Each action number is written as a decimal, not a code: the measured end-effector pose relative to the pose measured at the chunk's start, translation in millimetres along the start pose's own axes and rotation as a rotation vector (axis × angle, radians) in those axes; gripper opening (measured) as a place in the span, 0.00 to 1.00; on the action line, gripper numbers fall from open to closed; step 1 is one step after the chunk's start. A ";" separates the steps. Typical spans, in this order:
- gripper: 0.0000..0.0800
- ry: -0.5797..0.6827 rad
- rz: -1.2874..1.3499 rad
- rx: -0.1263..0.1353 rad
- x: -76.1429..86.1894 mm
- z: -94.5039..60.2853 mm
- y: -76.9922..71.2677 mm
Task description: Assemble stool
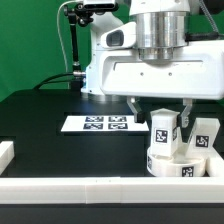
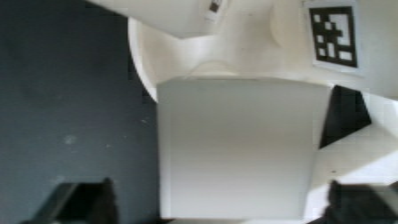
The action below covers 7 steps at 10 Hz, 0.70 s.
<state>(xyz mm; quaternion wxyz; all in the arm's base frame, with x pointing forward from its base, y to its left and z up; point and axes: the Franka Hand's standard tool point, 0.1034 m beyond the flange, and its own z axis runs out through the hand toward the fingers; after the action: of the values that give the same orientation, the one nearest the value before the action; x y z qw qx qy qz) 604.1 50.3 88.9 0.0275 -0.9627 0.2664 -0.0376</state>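
Surroundings: the marker board (image 1: 98, 123) lay flat behind; a white rail (image 1: 90, 190) fenced the black table (image 1: 40, 125).
Seat: the round white plastic seat (image 1: 172, 160) sat under the blocky leg (image 1: 205, 138).
Gripper: the gripper (image 1: 160, 112) stood spread above a tagged leg (image 1: 164, 126) on the seat.

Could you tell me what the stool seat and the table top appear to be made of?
The seat looks like white moulded plastic: uniform colour, smooth matte walls, rounded edges, with printed black-and-white tags on it. The table top seems a black matte sheet, showing no gloss or grain; its exact material is unclear.
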 end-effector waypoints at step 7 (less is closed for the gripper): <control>0.41 0.002 0.046 0.002 1.1 0.1 0.5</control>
<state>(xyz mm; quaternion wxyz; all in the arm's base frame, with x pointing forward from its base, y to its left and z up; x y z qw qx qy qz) 604.7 49.3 88.9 0.0290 -0.9562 0.2886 -0.0383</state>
